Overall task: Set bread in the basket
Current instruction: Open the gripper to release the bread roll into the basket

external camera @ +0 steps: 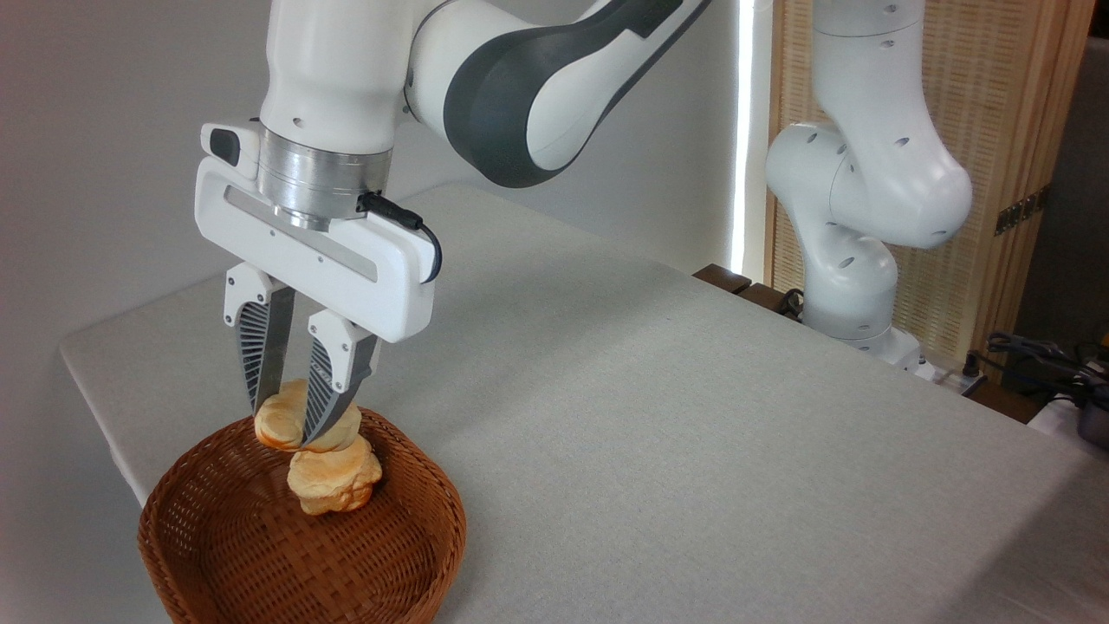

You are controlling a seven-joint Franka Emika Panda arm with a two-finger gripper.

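Observation:
The golden-yellow ridged bread (322, 468) is between my fingers, above a second bread lying in the round reddish-brown wicker basket (260, 555) at the lower left. My gripper (286, 422) is opening around the bread, fingers pointing down just above the basket's far rim. Whether the bread touches the one below cannot be told.
The grey cloth-covered table (650, 416) stretches right of the basket, whose near side reaches the table's front left edge. The arm's white base (853, 277) stands at the back right, with cables (1040, 355) beyond the far right edge.

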